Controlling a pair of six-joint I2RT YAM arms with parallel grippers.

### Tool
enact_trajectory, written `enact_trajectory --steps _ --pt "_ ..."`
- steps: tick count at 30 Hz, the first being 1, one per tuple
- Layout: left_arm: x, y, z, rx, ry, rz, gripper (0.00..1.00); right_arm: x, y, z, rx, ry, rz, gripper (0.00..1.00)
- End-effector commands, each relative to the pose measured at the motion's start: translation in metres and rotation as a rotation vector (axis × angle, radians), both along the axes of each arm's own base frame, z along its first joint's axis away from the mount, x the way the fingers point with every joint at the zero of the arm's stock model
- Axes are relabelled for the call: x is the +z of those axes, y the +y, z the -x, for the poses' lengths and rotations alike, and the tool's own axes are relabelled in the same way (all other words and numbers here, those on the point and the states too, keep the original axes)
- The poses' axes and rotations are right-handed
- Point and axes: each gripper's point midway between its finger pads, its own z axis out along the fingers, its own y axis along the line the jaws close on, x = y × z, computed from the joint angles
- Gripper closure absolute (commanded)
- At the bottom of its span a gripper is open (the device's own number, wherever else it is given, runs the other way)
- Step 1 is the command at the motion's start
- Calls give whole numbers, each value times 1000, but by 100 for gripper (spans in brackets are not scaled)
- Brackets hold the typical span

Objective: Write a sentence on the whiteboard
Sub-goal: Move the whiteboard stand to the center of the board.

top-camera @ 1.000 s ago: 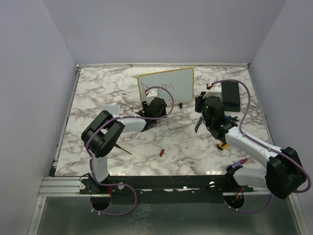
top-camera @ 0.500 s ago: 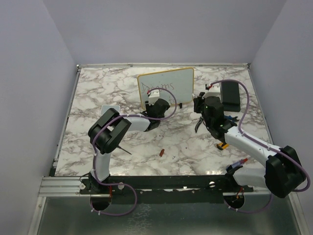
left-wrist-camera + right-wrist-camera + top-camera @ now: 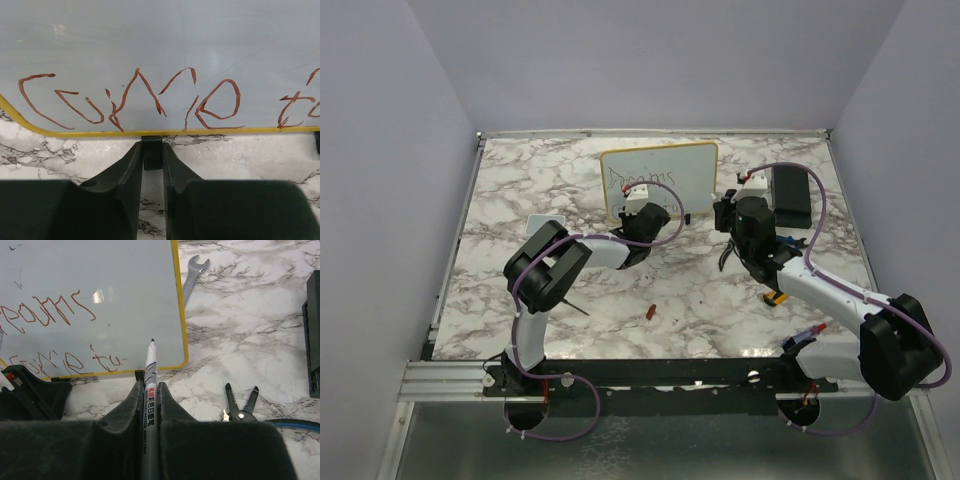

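The whiteboard [image 3: 672, 168], pale with a yellow frame, stands upright at the back middle of the table. It carries brown-red handwriting in two lines, "Dreams" above and "come tu" below [image 3: 45, 310]. My left gripper [image 3: 642, 216] is at the board's lower edge. In the left wrist view the gripper [image 3: 152, 148] is shut on the board's black foot [image 3: 152, 155], with the lower line [image 3: 150, 92] just above. My right gripper [image 3: 150, 386] is shut on a white marker [image 3: 150, 375]. The marker's dark tip points at the board's lower right corner, right of "tu". In the top view the right gripper [image 3: 726, 213] is just right of the board.
A wrench [image 3: 192, 275] lies behind the board. Black wire strippers [image 3: 240, 402] and a black box [image 3: 790, 195] are on the right. A red cap [image 3: 649, 312], a small grey pad [image 3: 546, 222] and a dark pen [image 3: 575, 308] lie on the marble.
My left arm has shifted a little toward the board and my right gripper has edged left toward the board's right side. The board has turned slightly.
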Motion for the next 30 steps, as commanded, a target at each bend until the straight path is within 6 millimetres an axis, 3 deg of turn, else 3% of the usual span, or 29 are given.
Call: enact_trajectory --steps 1,7,11,17,30 --pt "-2 17 6 41 1 -53 80 -6 3 0 15 9 -15 99" --pt "1 24 14 41 7 -65 90 -2 11 3 71 -2 -27 99" --pt "5 31 22 37 14 -68 94 0 27 11 179 -8 -39 99" --pt "11 36 36 13 19 -62 100 -13 43 23 279 35 -59 99" --pt "11 45 72 -51 50 -48 100 -27 64 55 433 76 -138 99"
